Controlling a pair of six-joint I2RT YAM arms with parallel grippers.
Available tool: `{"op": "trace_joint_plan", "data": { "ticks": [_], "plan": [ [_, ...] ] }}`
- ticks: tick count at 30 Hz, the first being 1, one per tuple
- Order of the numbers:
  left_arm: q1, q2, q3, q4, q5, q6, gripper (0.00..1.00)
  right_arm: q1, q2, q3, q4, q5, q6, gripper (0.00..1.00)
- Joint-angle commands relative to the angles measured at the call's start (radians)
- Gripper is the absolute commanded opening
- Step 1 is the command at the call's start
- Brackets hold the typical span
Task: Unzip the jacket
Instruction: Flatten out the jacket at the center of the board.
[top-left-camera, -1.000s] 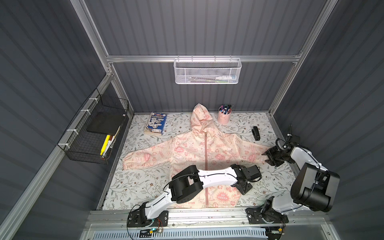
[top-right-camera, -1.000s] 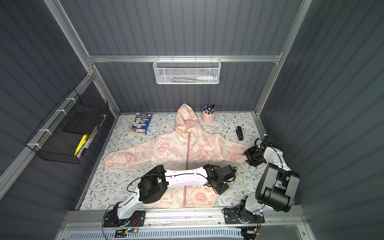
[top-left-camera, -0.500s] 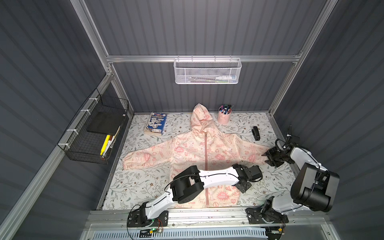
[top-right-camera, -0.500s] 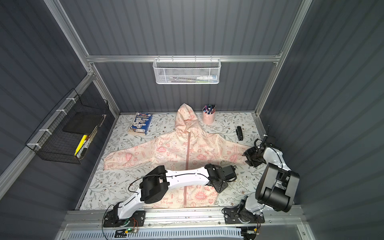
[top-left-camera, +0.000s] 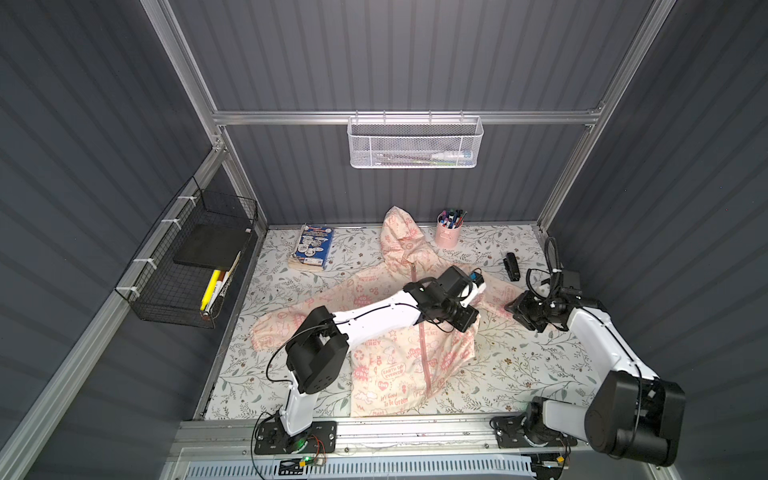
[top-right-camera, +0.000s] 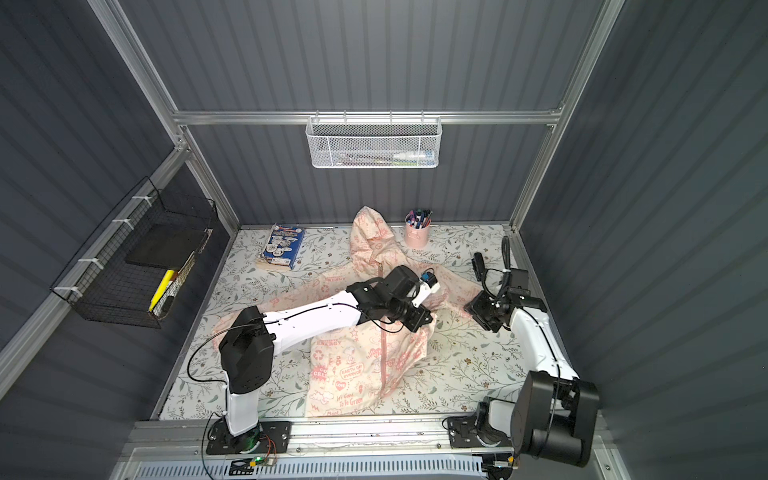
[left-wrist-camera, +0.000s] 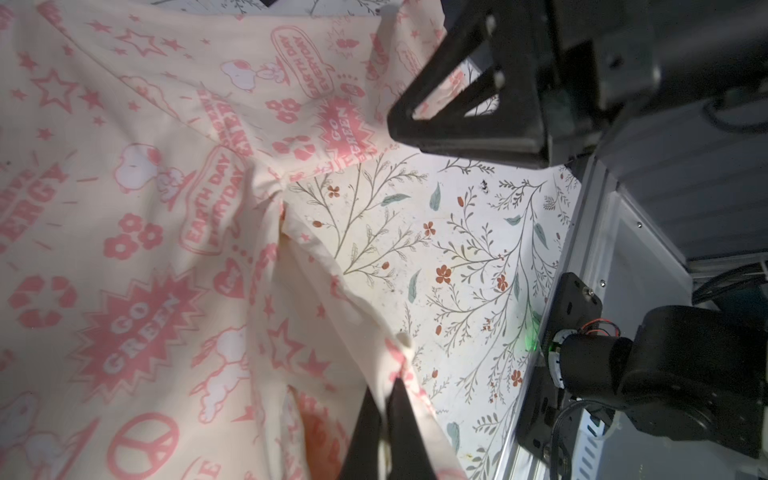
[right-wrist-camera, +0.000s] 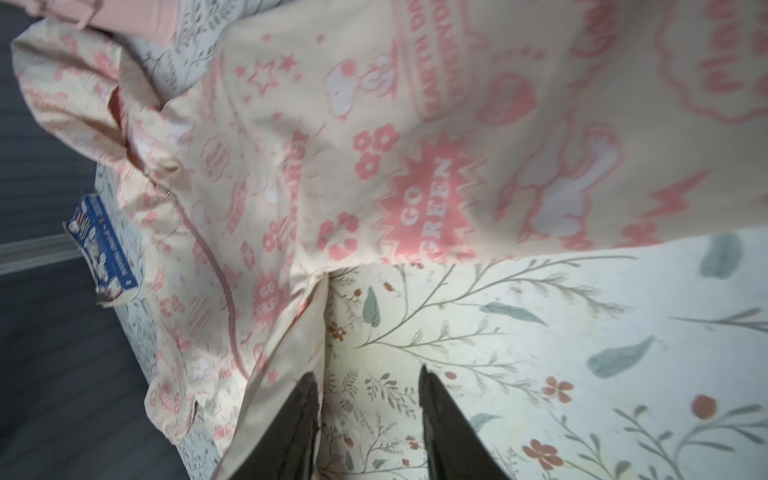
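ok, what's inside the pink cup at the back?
Pens and markers stand upright in the pink cup; its wall hides their lower ends and whatever lies at the bottom.

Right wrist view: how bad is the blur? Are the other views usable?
Right wrist view: jacket print is soft, worst on the fabric nearest the lens, though "GO GREEN" is readable. Left wrist view: prints are crisp, and the left claw is a dark silhouette. Both top views: sharp, mat evenly lit, no glare.
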Motion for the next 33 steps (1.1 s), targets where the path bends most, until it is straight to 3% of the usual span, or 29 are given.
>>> {"op": "trace_joint_plan", "data": {
  "ticks": [1,6,13,22,33],
  "plan": [
    [0.053,-0.038,-0.100,0.123,0.204,0.029,0.00,0.066,-0.069,-0.022,0.043,-0.089,-0.046,0.43],
    [0.152,-0.091,-0.245,0.228,0.313,0.021,0.00,0.166,-0.158,-0.087,0.113,-0.221,-0.057,0.45],
    [0.246,-0.111,-0.353,0.331,0.408,-0.003,0.02,0.286,-0.207,-0.184,0.219,-0.271,0.022,0.51],
    [0.266,-0.087,-0.378,0.354,0.439,-0.002,0.07,0.487,-0.217,-0.225,0.263,-0.171,0.112,0.54],
    [0.266,-0.079,-0.384,0.360,0.447,0.000,0.07,0.560,-0.084,-0.275,0.502,-0.208,0.206,0.53]
  ]
}}
